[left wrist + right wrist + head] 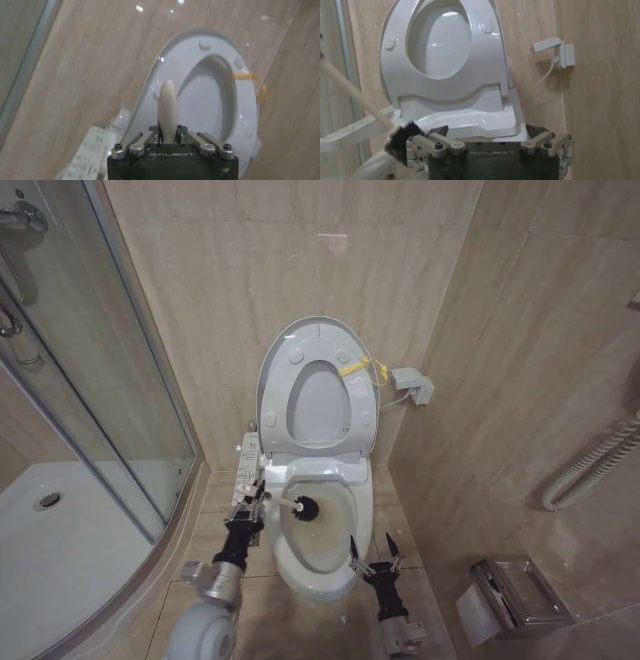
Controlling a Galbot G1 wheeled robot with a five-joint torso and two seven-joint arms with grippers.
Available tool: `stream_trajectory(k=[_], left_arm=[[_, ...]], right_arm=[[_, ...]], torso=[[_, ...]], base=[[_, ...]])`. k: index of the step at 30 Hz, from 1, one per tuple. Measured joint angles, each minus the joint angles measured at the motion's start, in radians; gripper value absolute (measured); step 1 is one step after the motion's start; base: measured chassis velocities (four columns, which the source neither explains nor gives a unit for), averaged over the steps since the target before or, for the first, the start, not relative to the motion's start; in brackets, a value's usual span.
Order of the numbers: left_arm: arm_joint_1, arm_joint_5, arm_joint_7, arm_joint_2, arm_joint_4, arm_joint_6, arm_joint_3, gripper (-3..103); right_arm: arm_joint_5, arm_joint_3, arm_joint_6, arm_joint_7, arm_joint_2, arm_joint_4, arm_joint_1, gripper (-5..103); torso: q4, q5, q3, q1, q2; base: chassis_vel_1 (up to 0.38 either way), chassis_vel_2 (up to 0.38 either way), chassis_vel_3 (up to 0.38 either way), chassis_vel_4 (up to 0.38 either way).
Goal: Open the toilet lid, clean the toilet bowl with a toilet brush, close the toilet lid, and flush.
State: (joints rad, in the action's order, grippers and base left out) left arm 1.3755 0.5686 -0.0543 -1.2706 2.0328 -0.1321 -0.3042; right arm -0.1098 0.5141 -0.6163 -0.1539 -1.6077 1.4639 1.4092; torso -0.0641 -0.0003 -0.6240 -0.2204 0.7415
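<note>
The left claw [258, 498] is clamped on the handle of the brush [297, 504], at the bowl's [340, 580] left rim; in the left wrist view the pale handle [166, 108] stands up between the closed fingers. The dark bristle head [306, 505] hangs just inside the bowl, near its left wall and above the beige-tinted bottom. The right claw [375, 558] waits at the bowl's right front rim, fingers apart and holding nothing.

The lid [285, 360] is raised with the seat, both leaning on the wall behind the bowl, so the opening step looks done and the scrubbing is in hand. The next move likely calls for tilting the handle so the bristles reach lower and sweep round the inner wall without knocking the rim.

"GALBOT" is printed on the body of each claw [171, 154] [492, 153]. The button panel [247, 470] left of the bowl carries markings too small to read.
</note>
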Motion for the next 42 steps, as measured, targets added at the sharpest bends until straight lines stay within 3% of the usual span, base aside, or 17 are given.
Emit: stream_trajectory(k=[9,24,33,42], left_arm=[[0.079,0.033,-0.026,0.032,0.129,0.049,-0.040,19],[0.110,-0.011,-0.022,0.014,0.090,0.039,-0.032,19],[0.171,-0.065,-0.035,0.044,0.088,0.038,-0.058,19],[0.179,-0.038,-0.001,0.030,0.143,0.007,-0.051,19]], right_arm=[[0.012,-0.009,-0.005,-0.001,0.000,-0.007,-0.005,100],[0.008,-0.005,-0.015,-0.002,0.000,0.009,0.011,100],[0.006,-0.007,-0.018,-0.005,0.000,0.012,0.010,100],[0.007,-0.009,-0.018,-0.005,0.000,0.010,0.006,100]], torso=[[0.0000,-0.0001,0.000,0.000,0.000],[-0.0001,0.0002,0.000,0.000,0.000],[0.0000,0.0000,0.000,0.000,0.000],[0.0000,0.0003,0.000,0.000,0.000]], base=[[0.000,0.000,0.000,0.000],[0.000,0.000,0.000,0.000],[0.000,0.000,0.000,0.000],[0.000,0.000,0.000,0.000]])
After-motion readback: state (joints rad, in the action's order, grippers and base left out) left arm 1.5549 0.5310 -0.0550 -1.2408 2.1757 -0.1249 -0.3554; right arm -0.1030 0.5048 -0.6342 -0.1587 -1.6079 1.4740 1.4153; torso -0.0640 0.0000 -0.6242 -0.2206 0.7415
